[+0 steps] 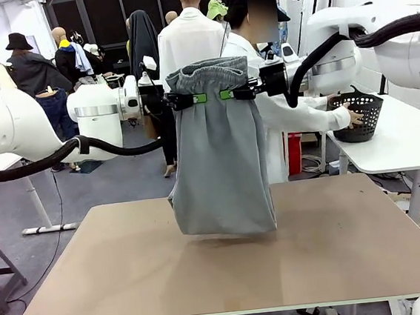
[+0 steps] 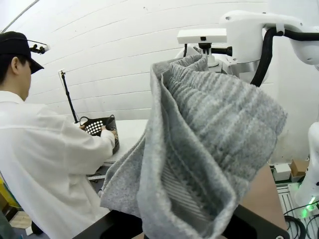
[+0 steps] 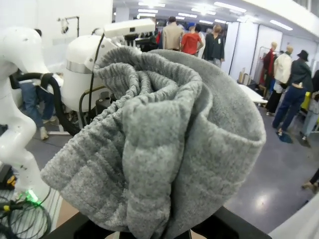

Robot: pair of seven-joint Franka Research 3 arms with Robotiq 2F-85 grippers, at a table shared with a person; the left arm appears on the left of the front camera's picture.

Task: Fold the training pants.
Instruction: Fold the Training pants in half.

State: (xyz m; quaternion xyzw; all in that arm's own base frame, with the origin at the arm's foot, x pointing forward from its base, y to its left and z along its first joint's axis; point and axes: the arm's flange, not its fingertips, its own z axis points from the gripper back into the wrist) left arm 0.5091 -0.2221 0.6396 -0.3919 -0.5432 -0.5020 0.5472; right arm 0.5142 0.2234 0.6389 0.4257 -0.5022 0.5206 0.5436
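Note:
The light grey training pants (image 1: pixel 219 156) hang folded over above the table (image 1: pixel 131 262), their lower edge just over the tabletop. My left gripper (image 1: pixel 195 98) is shut on the waistband's left side and my right gripper (image 1: pixel 228 94) is shut on its right side, close together at the top. In the left wrist view the gathered grey fabric (image 2: pixel 199 144) bunches over the fingers and hides them. The right wrist view has the ribbed waistband (image 3: pixel 159 139) bulging over its fingers the same way.
A person in a white shirt (image 1: pixel 279 106) stands behind the pants, a hand on a black mesh basket (image 1: pixel 358 115) on a white side table (image 1: pixel 402 146) at the right. Bare brown tabletop lies on both sides of the pants.

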